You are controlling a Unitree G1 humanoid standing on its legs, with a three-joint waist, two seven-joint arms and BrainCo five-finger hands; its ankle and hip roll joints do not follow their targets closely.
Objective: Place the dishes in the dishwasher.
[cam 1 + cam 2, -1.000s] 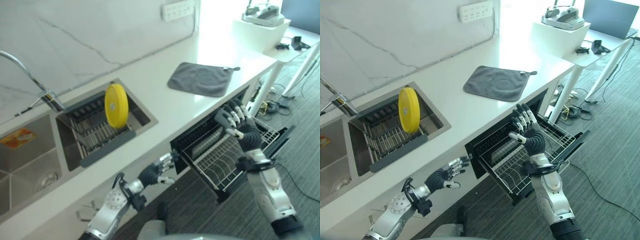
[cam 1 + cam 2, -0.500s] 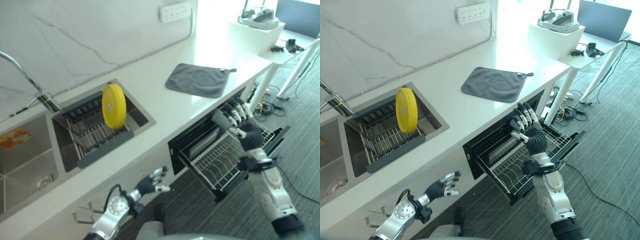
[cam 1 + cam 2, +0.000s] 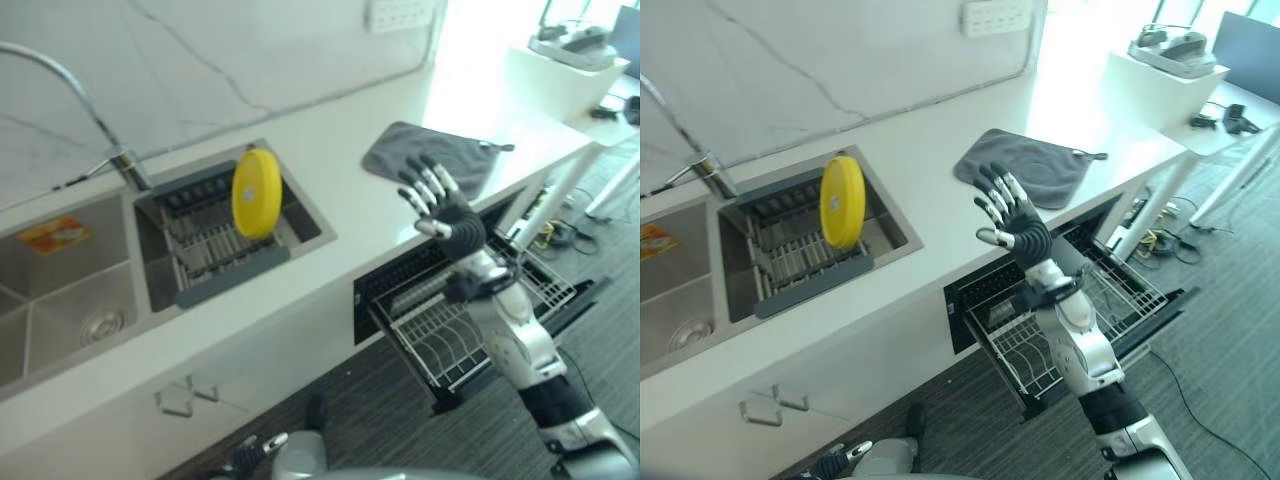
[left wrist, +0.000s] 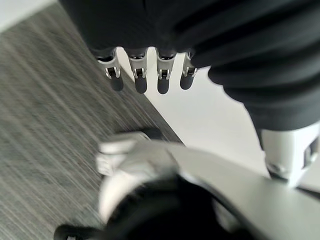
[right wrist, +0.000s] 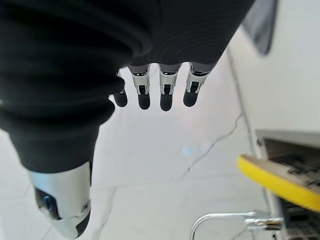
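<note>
right hand [image 3: 1012,226]: raised above the front edge of the white counter [image 3: 910,270], fingers straight and spread wide, palm empty, touching nothing.

left hand [image 4: 150,75]: seen in its own wrist view low over the grey floor [image 4: 45,115], fingers straight and relaxed, holding nothing.

yellow plate [image 3: 842,201]: the dish to be moved; stands upright on edge in a dark drying rack [image 3: 800,262] set in the sink basin [image 3: 895,225], well apart from the right hand, on its left and farther back. in the right wrist view its yellow rim [image 5: 277,182] shows past the fingertips, untouched.

dishwasher rack [image 3: 1080,310]: wire basket pulled out of the open black dishwasher below the counter, just under and in front of the right hand; no dish visible in it.

grey cloth [image 3: 1030,167]: lies flat on the counter just behind the right hand, to its right.

tap [image 3: 95,120]: curved, at the back of the sink, far left of the right hand.

second sink basin [image 3: 70,290]: left of the rack basin, farthest from the right hand.
</note>
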